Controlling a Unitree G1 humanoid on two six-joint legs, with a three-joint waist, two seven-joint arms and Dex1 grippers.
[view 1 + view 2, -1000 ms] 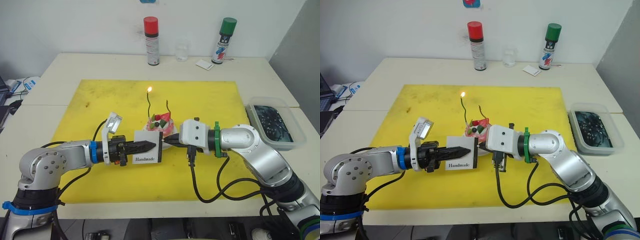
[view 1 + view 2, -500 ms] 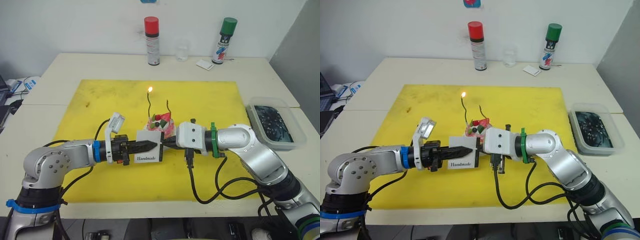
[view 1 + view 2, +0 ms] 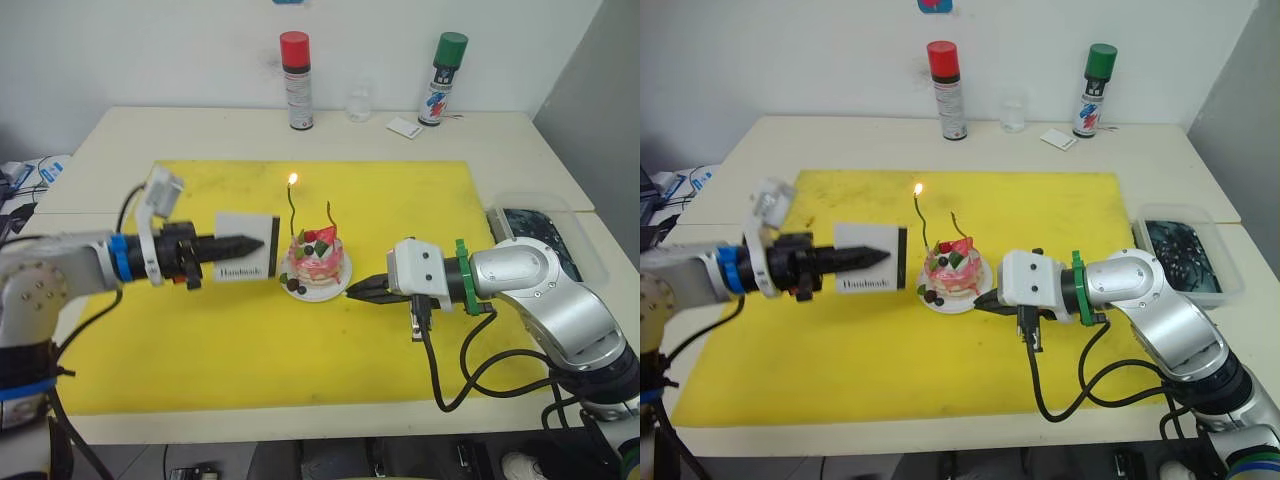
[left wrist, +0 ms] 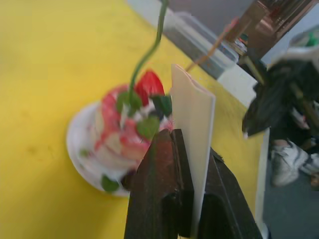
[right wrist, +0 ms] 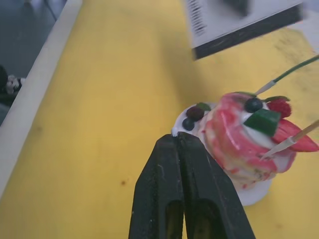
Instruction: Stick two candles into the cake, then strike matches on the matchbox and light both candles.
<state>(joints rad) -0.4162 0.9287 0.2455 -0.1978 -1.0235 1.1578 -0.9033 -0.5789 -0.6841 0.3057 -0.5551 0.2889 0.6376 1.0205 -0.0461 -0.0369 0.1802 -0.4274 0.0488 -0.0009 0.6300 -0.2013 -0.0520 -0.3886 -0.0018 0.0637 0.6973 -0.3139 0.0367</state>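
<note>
While both thin wavy candles (image 3: 293, 212) stand in the small pink-and-white cake (image 3: 316, 262) at frame centre, just one burns. The left gripper (image 3: 248, 243) clamps the flat white matchbox (image 3: 245, 259); the right gripper (image 3: 362, 291) is pinched closed, any match unseen. The second candle remains unlit.

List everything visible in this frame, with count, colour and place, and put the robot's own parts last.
cake: one, pink and white, on a small white plate mid-mat.
candles: two in the cake; the green one is lit, the other unlit.
matchbox: one, white, "Handmade", held left of the cake.
mat: one, yellow, covering the table's middle.
spray cans: two at the back, red-capped and green-capped.
glass: one, clear, between the cans.
bin: one, clear, dark contents, right edge.
left hand: shut on the matchbox.
right hand: shut, right of the plate.
</note>
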